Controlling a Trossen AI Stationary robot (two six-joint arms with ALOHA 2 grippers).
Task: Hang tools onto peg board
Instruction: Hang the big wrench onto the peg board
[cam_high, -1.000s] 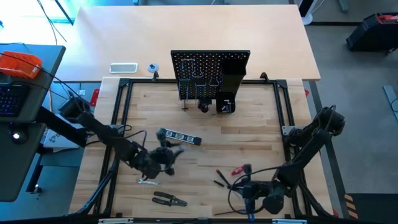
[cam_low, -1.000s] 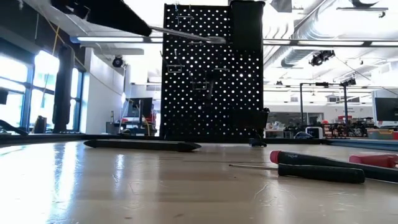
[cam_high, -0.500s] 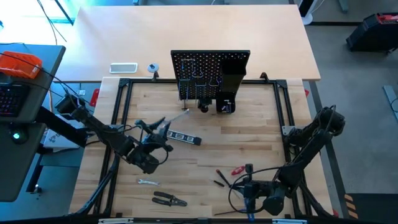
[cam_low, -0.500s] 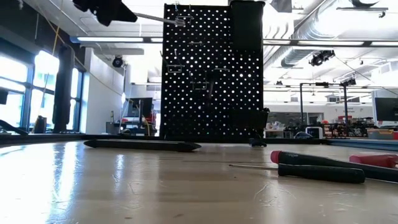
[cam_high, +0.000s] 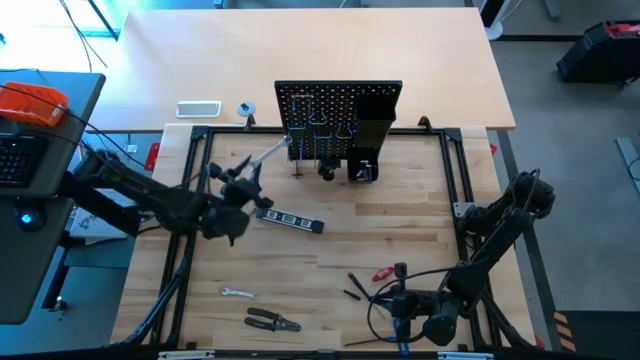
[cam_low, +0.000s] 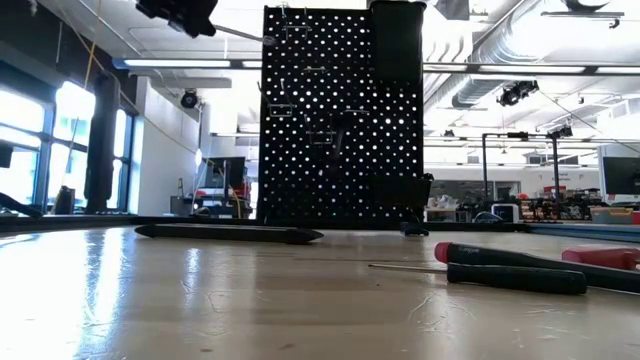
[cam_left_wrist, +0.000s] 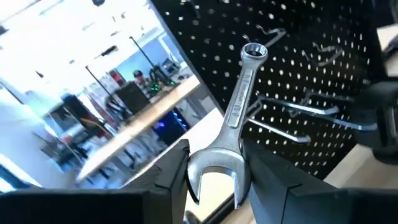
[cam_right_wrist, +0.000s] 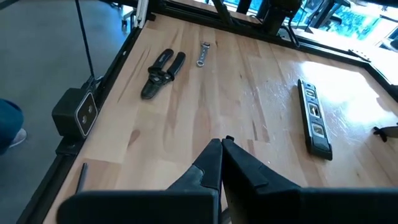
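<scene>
A: Left end effector (cam_left_wrist: 214, 174) is clenched on a silver wrench (cam_left_wrist: 239, 118), held up off the desk (cam_high: 400, 230) with its ring end near the peg board (cam_high: 338, 122) at the back edge.

B: Risk?

A: The ring could miss a hook (cam_left_wrist: 292, 107), I'd judge; a tilted wrench may snag and drop. Right end effector (cam_right_wrist: 221, 158) rests clenched, empty, by the front edge.

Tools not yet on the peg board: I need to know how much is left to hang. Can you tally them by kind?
Level: 1
Wrenches: 2, a small wrench on the table and a long wrench in the left hand
Pliers: 1
Drivers: 4, one dark-handled driver, a second dark-handled driver, a red-handled driver, a long-shafted driver
Total: 8
</scene>
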